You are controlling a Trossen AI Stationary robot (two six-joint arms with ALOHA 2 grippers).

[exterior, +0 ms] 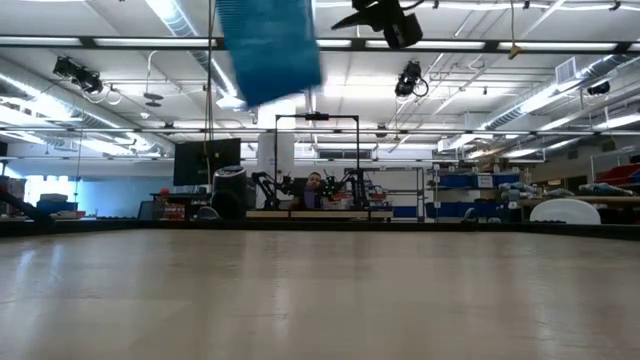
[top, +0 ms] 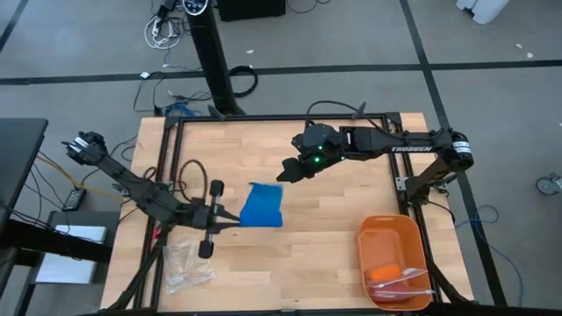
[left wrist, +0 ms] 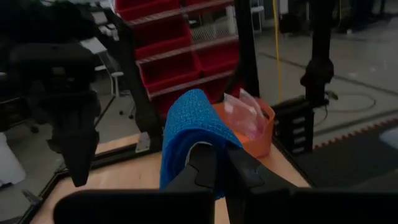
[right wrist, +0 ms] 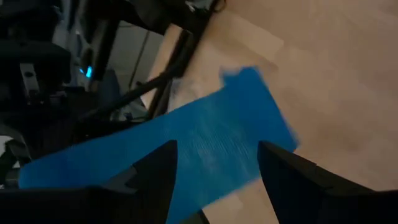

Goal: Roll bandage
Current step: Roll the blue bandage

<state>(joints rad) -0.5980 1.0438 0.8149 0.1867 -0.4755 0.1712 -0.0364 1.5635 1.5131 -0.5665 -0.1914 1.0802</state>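
The bandage is a bright blue fabric strip held in the air over the middle of the table. In the low view it hangs well clear of the tabletop. My left gripper is shut on it at its left side. My right gripper is open just past the bandage's far right corner. In the right wrist view its two fingers stand wide apart with the bandage showing beyond them. In the low view this gripper is apart from the cloth. My left gripper pinches the bandage between its two fingers at the strip's left edge. The fingers come level from the table's left. The cloth arches up over the fingertips as a fold and hangs down, clear of the table.
An orange tray with small items stands at the near right corner. A clear plastic bag lies at the near left. A black frame borders the wooden tabletop. Bare wood lies under and near the bandage.
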